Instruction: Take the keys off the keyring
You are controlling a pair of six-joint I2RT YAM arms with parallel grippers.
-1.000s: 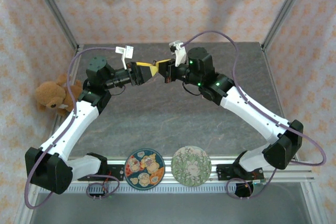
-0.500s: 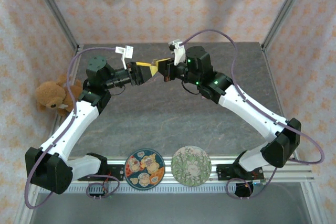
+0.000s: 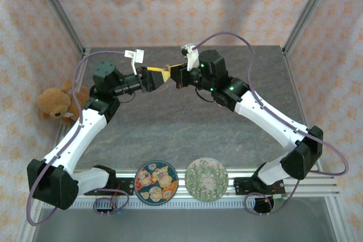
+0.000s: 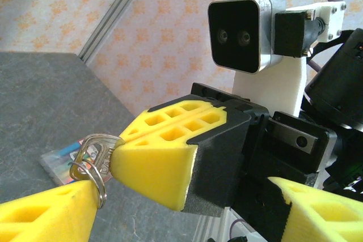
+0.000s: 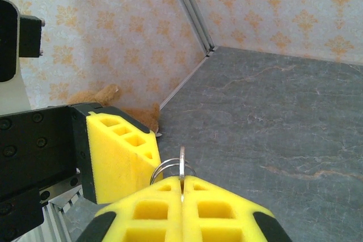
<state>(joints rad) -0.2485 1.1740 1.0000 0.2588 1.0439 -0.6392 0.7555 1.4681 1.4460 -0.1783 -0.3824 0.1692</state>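
Two robot arms are meeting in mid-air above the far middle of a grey table [image 3: 187, 123]. The right gripper [image 5: 181, 199] is pinching a silver key [image 4: 97, 147] between its closed yellow fingers, seemingly offering the keyring [image 4: 97, 182] dangling from it to the other arm. The left gripper [image 3: 160, 77] is standing wide and holding nothing, straddling the right one's tips. One pad [image 4: 48, 213] is sitting just beside the ring, probably to catch it. Both arms are reaching forward and bending inward, wrists facing each other.

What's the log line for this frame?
right gripper: shut on key | left gripper: open beside it | keyring: on key
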